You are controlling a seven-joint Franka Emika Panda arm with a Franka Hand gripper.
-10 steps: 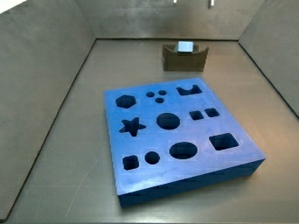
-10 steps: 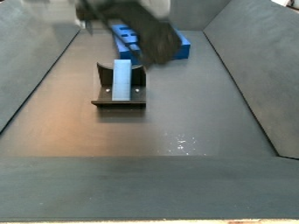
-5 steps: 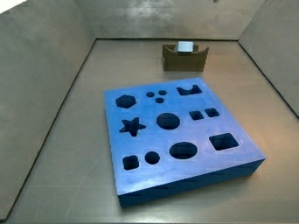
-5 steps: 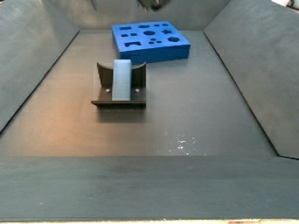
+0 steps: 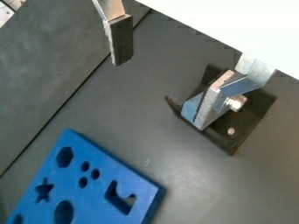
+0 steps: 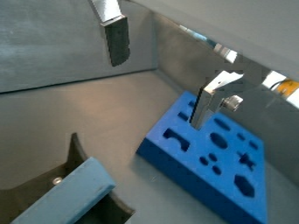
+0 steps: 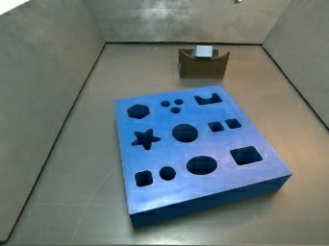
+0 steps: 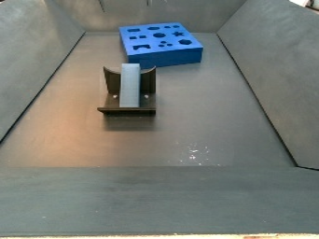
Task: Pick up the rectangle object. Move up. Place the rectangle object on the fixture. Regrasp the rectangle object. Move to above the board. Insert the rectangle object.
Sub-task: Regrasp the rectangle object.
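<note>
Pale block seated in the notched holder, gripper raised and empty.

The smooth, light-blue rectangle object (image 8: 129, 82) leaned at a slant in the notch of the dark, matte fixture (image 8: 126, 105), well apart from the thick royal-blue board (image 8: 159, 44) with its star, round and square holes. In both wrist views the gripper (image 5: 170, 66) hung above the grey floor, flat silver fingers (image 5: 117, 38) spread wide with nothing between them.

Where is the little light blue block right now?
The rectangle object leans at a slant in the fixture, as both side views show, on the floor apart from the board. The gripper is open above it, seen only in the wrist views.
</note>
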